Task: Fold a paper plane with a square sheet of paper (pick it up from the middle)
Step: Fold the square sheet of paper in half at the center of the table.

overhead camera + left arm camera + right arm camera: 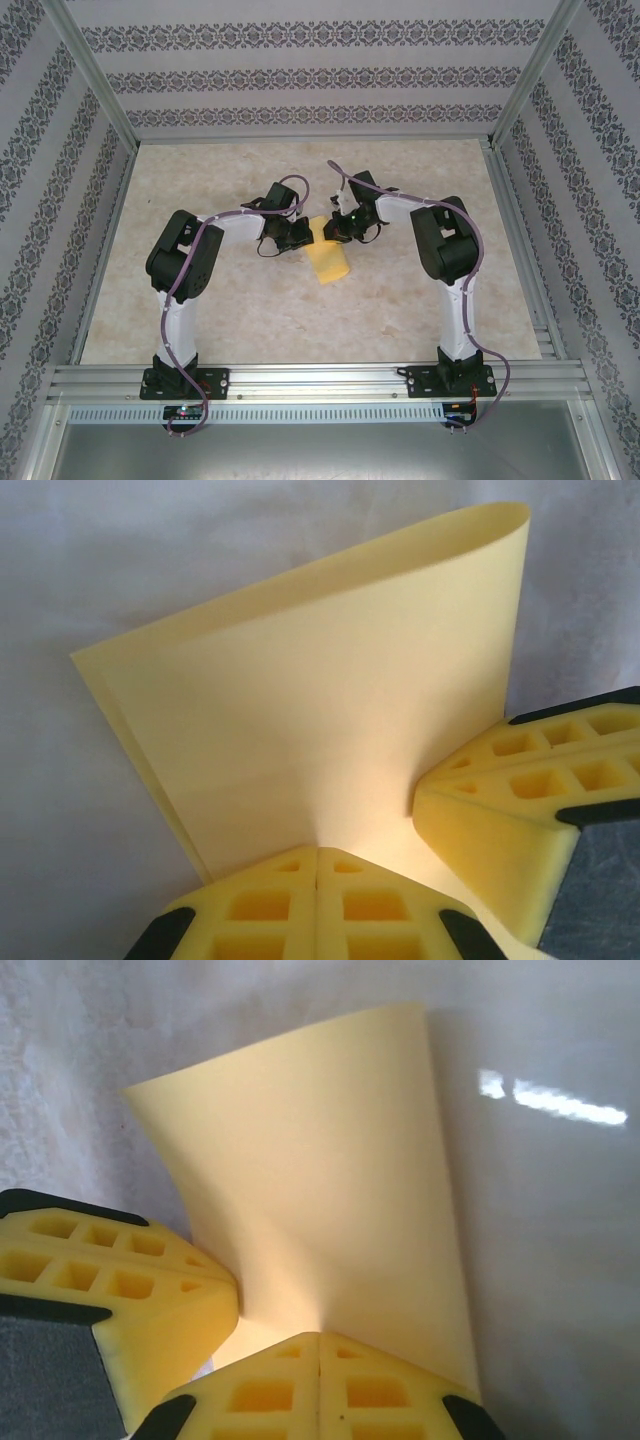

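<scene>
Top external: marbled table (250,320), patterned walls (300,75), left claw (300,236) and right claw (338,228) tight on yellow paper (330,265)

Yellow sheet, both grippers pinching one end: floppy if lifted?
Likely floppy: the square sheet of paper curves rather than lying flat. Probably very light, since its doubled edge looks thin. The rounded fold seems uncreased, so it may spring open if released.
</scene>
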### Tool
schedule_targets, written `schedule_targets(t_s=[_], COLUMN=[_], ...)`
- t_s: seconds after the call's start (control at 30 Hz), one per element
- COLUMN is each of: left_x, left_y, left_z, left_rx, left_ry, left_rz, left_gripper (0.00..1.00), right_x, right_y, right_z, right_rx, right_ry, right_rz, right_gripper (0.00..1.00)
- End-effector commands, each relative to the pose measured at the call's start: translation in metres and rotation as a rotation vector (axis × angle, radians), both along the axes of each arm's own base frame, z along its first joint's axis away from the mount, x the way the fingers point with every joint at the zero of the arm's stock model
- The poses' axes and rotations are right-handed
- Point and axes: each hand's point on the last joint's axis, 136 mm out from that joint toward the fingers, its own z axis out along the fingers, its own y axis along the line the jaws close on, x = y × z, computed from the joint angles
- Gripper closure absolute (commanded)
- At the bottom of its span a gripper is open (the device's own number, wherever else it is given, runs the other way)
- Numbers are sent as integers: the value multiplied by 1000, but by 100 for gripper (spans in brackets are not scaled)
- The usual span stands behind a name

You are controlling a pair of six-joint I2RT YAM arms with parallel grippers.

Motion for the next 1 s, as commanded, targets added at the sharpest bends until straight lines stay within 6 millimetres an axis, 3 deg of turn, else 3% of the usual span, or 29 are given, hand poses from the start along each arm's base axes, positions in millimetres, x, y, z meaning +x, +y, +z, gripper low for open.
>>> schedule_targets(t_s=[0.0,0.2,0.43,0.73,0.97], left_x=[-58,-58,-54,-54,-56], left_y=[47,45,38,37,38], left_z=[-75,-75,-71,-71,-72], left_rx=[247,239,228,232,234], left_ry=[233,229,213,212,217], left_rz=[26,24,6,6,8], left_gripper=[100,100,100,100,100], right_x=[8,19,27,13,26], right_y=[-49,-59,-32,22,18], right_z=[-18,-5,55,26,4], right_rx=[-134,-121,15,52,6], right_ry=[17,-13,-149,-60,-41], right_rz=[-111,-161,-167,-72,-116], right_gripper=[95,95,96,98,99])
